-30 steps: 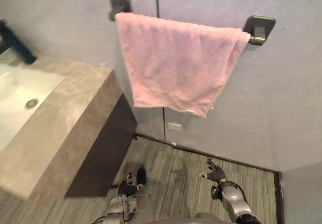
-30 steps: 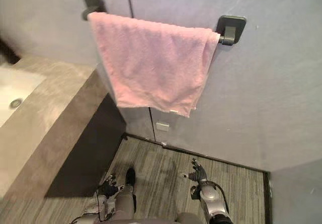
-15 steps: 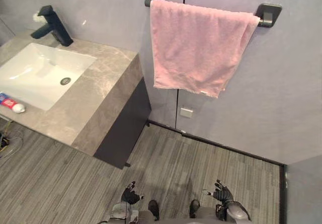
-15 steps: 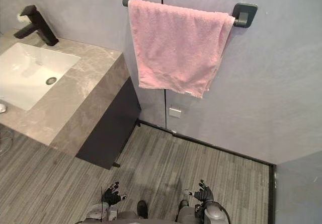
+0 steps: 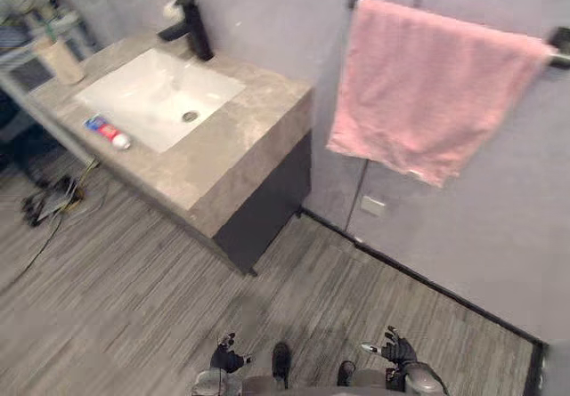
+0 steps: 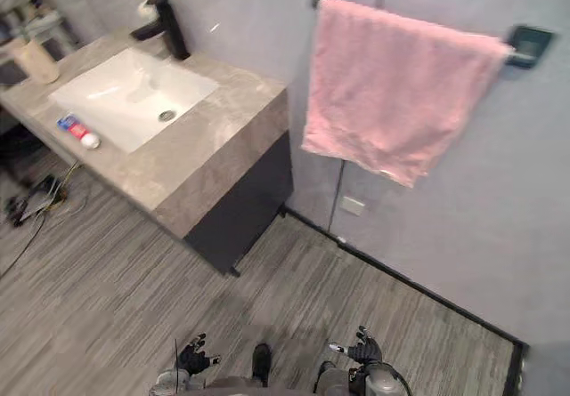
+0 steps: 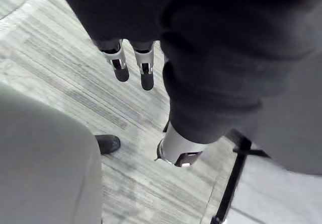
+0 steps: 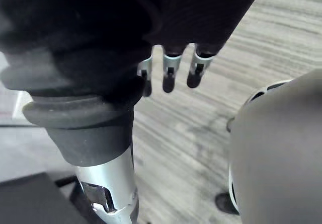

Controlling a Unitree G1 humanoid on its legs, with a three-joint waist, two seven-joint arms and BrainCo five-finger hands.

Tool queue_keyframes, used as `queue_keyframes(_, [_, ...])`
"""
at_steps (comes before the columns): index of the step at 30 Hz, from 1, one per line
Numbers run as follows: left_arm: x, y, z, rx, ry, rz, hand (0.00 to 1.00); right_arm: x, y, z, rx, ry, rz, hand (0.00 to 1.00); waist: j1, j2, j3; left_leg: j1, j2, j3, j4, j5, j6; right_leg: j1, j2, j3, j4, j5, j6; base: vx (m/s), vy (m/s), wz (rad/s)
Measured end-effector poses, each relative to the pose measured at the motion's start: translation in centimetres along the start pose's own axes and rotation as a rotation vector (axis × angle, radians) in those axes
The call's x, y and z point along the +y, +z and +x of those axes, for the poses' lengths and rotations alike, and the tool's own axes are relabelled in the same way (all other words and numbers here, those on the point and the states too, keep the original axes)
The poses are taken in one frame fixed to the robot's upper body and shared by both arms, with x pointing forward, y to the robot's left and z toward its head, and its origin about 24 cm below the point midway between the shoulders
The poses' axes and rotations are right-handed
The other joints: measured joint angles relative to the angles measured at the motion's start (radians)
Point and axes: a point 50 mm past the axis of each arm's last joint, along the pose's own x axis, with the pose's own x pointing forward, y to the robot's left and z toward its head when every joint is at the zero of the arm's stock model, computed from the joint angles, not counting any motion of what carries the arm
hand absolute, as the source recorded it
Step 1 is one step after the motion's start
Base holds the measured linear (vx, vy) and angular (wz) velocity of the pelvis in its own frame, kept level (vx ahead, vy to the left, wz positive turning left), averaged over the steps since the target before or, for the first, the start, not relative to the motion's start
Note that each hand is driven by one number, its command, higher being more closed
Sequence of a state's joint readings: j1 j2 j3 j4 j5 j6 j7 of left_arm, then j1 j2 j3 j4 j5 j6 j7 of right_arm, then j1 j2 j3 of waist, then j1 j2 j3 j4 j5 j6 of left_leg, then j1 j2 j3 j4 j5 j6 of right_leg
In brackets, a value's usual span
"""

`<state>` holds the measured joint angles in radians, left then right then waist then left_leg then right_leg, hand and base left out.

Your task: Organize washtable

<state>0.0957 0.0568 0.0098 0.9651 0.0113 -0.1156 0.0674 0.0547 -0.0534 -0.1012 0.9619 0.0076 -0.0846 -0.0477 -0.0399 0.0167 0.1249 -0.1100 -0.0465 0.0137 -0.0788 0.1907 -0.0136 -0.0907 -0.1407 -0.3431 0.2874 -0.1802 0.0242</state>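
The washtable (image 5: 233, 151) is a grey stone counter with a white basin (image 5: 156, 98) and a black tap (image 5: 187, 24) at its back. A red and blue tube (image 5: 107, 132) lies on the counter's front edge by the basin. A beige cup (image 5: 62, 60) stands at the counter's far left. A pink towel (image 5: 427, 93) hangs over a dark wall rail to the right. Both hands hang low over the floor, far from the counter: my left hand (image 5: 227, 356) and my right hand (image 5: 392, 350). Each is open and empty, with straight fingers (image 7: 121, 68) (image 8: 168, 75).
A dark cabinet (image 5: 263, 205) sits under the counter's right end. Loose cables (image 5: 44, 202) lie on the floor by the counter's left side. A shelf with small items (image 5: 36, 9) stands at the far left. A wall socket (image 5: 372, 206) sits below the towel.
The whole picture has shifted right, so the camera has turned left: more of the washtable and the cup have come into view. Both hands stay low and open.
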Motion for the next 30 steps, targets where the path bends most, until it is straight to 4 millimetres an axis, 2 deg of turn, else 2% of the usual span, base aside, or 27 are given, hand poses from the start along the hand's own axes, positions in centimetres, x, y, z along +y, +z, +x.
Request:
queue_keyframes(1, [-0.4, 0.6, 0.0, -0.026, -0.009, -0.009, 0.0, 0.0, 0.3, 0.1, -0.006, -0.002, -0.001, 0.0, 0.001, -0.007, 0.004, -0.025, -0.012, 0.024, 0.021, 0.022, 0.012, -0.02, -0.014, -0.014, 0.038, 0.0, -0.006, 0.06, 0.021, 1.87])
queue_keyframes(2, [-1.1, 1.5, 0.1, -0.063, -0.021, -0.022, 0.0, -0.4, 1.4, 0.4, -0.036, -0.013, -0.01, 0.0, 0.01, 0.016, 0.023, -0.067, -0.005, 0.063, 0.036, 0.063, 0.049, -0.117, -0.014, -0.01, 0.174, 0.001, -0.038, -0.06, 0.053, 1.74])
queue_keyframes(3, [-0.8, 2.2, 0.4, -0.077, -0.016, -0.02, 0.0, 0.3, 2.5, 0.5, -0.074, -0.003, 0.005, 0.0, -0.003, 0.02, 0.029, -0.074, 0.006, 0.089, 0.036, 0.036, 0.032, -0.118, 0.021, 0.014, 0.014, 0.072, -0.065, -0.03, 0.051, 1.66])
queue_keyframes(4, [-0.4, 2.3, 0.4, -0.078, -0.009, -0.011, 0.0, 1.0, 2.7, 0.5, -0.084, 0.008, 0.022, 0.0, 0.001, -0.025, 0.041, -0.078, -0.005, 0.172, 0.141, -0.075, 0.057, -0.104, -0.025, 0.016, -0.024, 0.109, -0.052, -0.03, 0.017, 1.53])
queue_keyframes(5, [-0.5, 2.4, 0.5, -0.075, -0.005, -0.018, 0.0, 1.3, 3.3, 0.5, -0.109, 0.012, 0.03, 0.0, 0.003, -0.025, 0.048, -0.086, 0.048, 0.273, 0.293, -0.225, 0.062, -0.071, -0.029, -0.023, -0.017, 0.085, -0.029, 0.03, -0.009, 1.15])
queue_keyframes(6, [-0.7, 2.5, 0.5, -0.078, -0.016, -0.009, 0.0, 1.0, 3.9, 0.6, -0.129, 0.002, 0.034, 0.0, -0.001, -0.027, 0.048, -0.073, 0.101, 0.353, 0.385, -0.295, 0.046, -0.074, -0.053, -0.072, 0.025, 0.084, -0.032, -0.02, 0.024, 1.1])
queue_keyframes(7, [-1.0, 2.5, 0.5, -0.076, -0.029, -0.002, 0.0, 0.9, 4.0, 0.6, -0.138, 0.001, 0.037, 0.0, -0.006, -0.026, 0.048, -0.065, 0.136, 0.384, 0.447, -0.327, 0.034, -0.071, -0.075, -0.106, 0.048, 0.082, -0.033, -0.05, 0.052, 0.94])
queue_keyframes(8, [-1.3, 2.4, 0.5, -0.075, -0.033, -0.003, 0.0, 0.2, 4.4, 0.7, -0.15, -0.013, 0.02, 0.0, -0.002, -0.012, 0.047, -0.082, 0.147, 0.373, 0.475, -0.333, 0.014, -0.08, -0.095, -0.137, 0.096, 0.074, -0.026, -0.08, 0.052, 0.67])
queue_keyframes(9, [-1.5, 2.4, 0.4, -0.074, -0.042, 0.007, 0.0, 0.0, 4.5, 0.8, -0.147, -0.016, 0.014, 0.0, -0.002, -0.001, 0.044, -0.095, 0.127, 0.362, 0.469, -0.328, 0.015, -0.105, -0.092, -0.14, 0.116, 0.047, -0.008, -0.13, 0.032, 0.78])
queue_keyframes(10, [-1.5, 2.2, 0.4, -0.068, -0.049, 0.045, 0.0, -0.5, 4.2, 0.8, -0.129, -0.027, 0.004, 0.0, -0.008, 0.007, 0.025, -0.086, 0.072, 0.281, 0.351, -0.312, 0.02, -0.126, -0.068, -0.134, 0.101, 0.036, -0.002, -0.09, 0.054, 1.17])
queue_keyframes(11, [-0.8, 2.4, 0.7, -0.063, -0.042, 0.084, 0.0, -0.7, 3.5, 0.7, -0.104, -0.036, 0.007, 0.0, -0.03, -0.021, 0.025, -0.073, 0.033, 0.242, 0.307, -0.345, 0.035, -0.117, -0.104, -0.182, 0.042, 0.057, -0.021, -0.06, 0.05, 1.16])
queue_keyframes(12, [-0.6, 2.4, 0.7, -0.063, -0.04, 0.097, 0.0, -0.8, 3.5, 0.8, -0.098, -0.044, 0.021, 0.0, -0.029, -0.012, 0.029, -0.089, 0.054, 0.251, 0.385, -0.382, 0.043, -0.119, -0.113, -0.187, 0.041, 0.075, -0.016, -0.02, 0.095, 0.79])
queue_keyframes(13, [-0.6, 2.1, 0.7, -0.054, -0.037, 0.1, 0.0, -1.0, 3.6, 0.8, -0.097, -0.052, 0.025, 0.0, -0.023, 0.009, 0.034, -0.091, 0.114, 0.243, 0.46, -0.399, 0.023, -0.115, -0.1, -0.193, 0.049, 0.081, -0.008, -0.07, 0.122, 0.15])
queue_keyframes(14, [-0.6, 1.3, 0.5, -0.021, -0.038, 0.095, 0.0, -1.2, 4.0, 1.0, -0.105, -0.057, 0.019, 0.0, -0.022, 0.022, 0.047, -0.076, 0.106, 0.21, 0.437, -0.417, 0.009, -0.122, -0.098, -0.178, 0.055, 0.091, 0.007, -0.11, 0.159, 0.02])
queue_keyframes(15, [-0.2, 1.0, 0.4, -0.01, -0.026, 0.095, 0.0, -0.7, 4.0, 1.0, -0.103, -0.041, 0.008, 0.0, -0.012, 0.014, 0.046, -0.056, 0.078, 0.221, 0.388, -0.384, 0.02, -0.126, -0.109, -0.15, 0.031, 0.109, 0.023, -0.1, 0.136, 0.04])
queue_keyframes(17, [0.1, 1.0, 0.5, -0.012, -0.02, 0.099, 0.0, -0.3, 3.9, 1.0, -0.097, -0.022, -0.019, 0.0, -0.003, 0.018, 0.047, -0.051, 0.058, 0.226, 0.356, -0.361, 0.037, -0.122, -0.106, -0.119, -0.014, 0.151, 0.034, -0.12, 0.128, -0.03])
queue_keyframes(21, [1.0, 0.4, 0.3, 0.01, 0.016, 0.065, 0.0, 0.2, 4.2, 1.1, -0.105, -0.004, -0.056, 0.0, 0.001, 0.014, 0.044, -0.024, 0.031, 0.236, 0.295, -0.323, 0.05, -0.098, -0.099, -0.098, -0.094, 0.22, 0.028, -0.13, 0.08, -0.11])
queue_keyframes(24, [1.5, -0.1, 0.2, 0.025, 0.032, 0.047, 0.0, 0.4, 3.9, 1.1, -0.096, 0.004, -0.079, 0.0, -0.001, 0.006, 0.042, 0.007, 0.026, 0.236, 0.258, -0.304, 0.049, -0.07, -0.089, -0.089, -0.127, 0.231, 0.03, -0.11, 0.005, -0.01])
queue_keyframes(27, [2.0, -0.5, 0.1, 0.036, 0.052, 0.027, 0.0, 0.7, 2.9, 1.0, -0.055, 0.019, -0.104, 0.0, 0.0, -0.015, 0.033, 0.035, 0.024, 0.234, 0.216, -0.281, 0.043, -0.051, -0.087, -0.083, -0.136, 0.231, 0.029, -0.08, -0.033, -0.01])
queue_keyframes(30, [2.2, -0.6, 0.0, 0.041, 0.065, 0.011, 0.0, 0.8, 2.8, 0.9, -0.054, 0.022, -0.107, 0.0, 0.001, -0.026, 0.027, 0.048, 0.021, 0.229, 0.193, -0.274, 0.038, -0.051, -0.084, -0.068, -0.133, 0.227, 0.031, -0.05, -0.033, -0.01])
